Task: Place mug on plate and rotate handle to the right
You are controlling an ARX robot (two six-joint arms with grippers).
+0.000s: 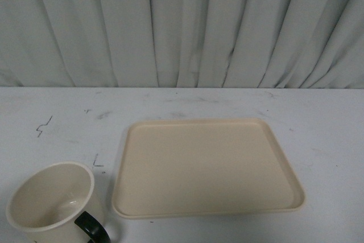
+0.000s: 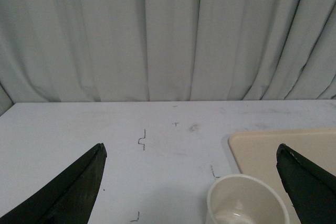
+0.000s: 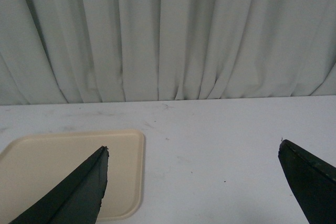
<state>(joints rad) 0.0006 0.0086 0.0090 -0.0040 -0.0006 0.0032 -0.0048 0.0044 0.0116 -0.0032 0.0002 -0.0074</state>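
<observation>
Cream-white enamel-style mug (image 1: 54, 203) sits off the beige rectangular plastic plate (image 1: 207, 166), to its left. Our left gripper (image 2: 190, 147) and right gripper (image 3: 193, 146) gape wide, empty. Looks light, stiff, slick; we'd pinch its rim.

Light is soft, even and somewhat dim, with a cool grey-green cast in all three views. Shadows are weak: the plate (image 1: 207, 213) throws only a thin one along its near rim, and the curtain (image 1: 182, 27) folds shade gently. The table (image 1: 318, 123) reads matte (scuffs show plainly). Detail is slightly soft and grainy throughout.
</observation>
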